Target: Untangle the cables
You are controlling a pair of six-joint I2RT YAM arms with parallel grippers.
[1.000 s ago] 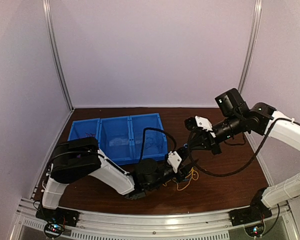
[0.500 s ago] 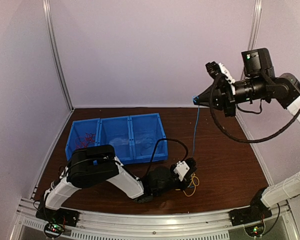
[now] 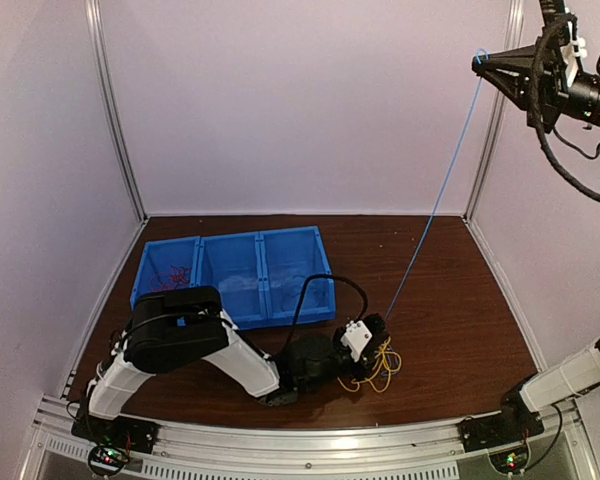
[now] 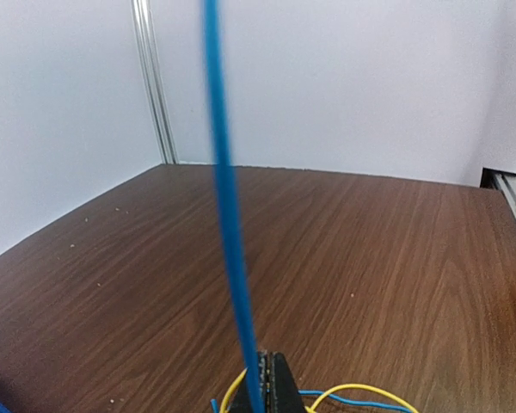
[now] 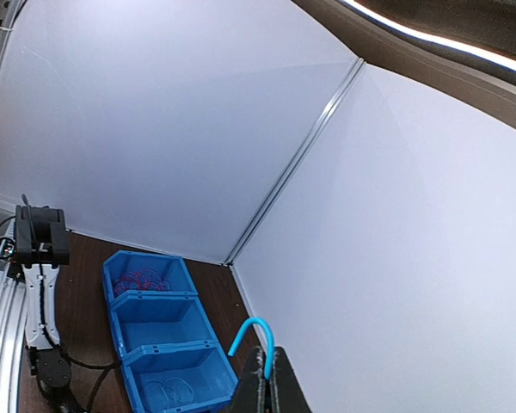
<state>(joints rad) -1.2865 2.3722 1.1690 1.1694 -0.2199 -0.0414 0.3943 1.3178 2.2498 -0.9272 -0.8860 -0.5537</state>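
Slanting from left pincer [image 4: 269,383], blue cable [image 4: 228,189] meets right pincer [image 3: 480,62] (top edge).

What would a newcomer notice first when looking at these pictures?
A blue cable runs taut from the right gripper, high at the far right, down to the left gripper, low over the table. Loose yellow cables lie beside the left gripper. A blue three-compartment bin stands on the table's left half.

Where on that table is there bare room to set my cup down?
Bare wood: the table right of the taut blue cable, and the back strip right of the blue bins. Crowded: front centre, where the left end effector grips that cable beside loose yellow cables.
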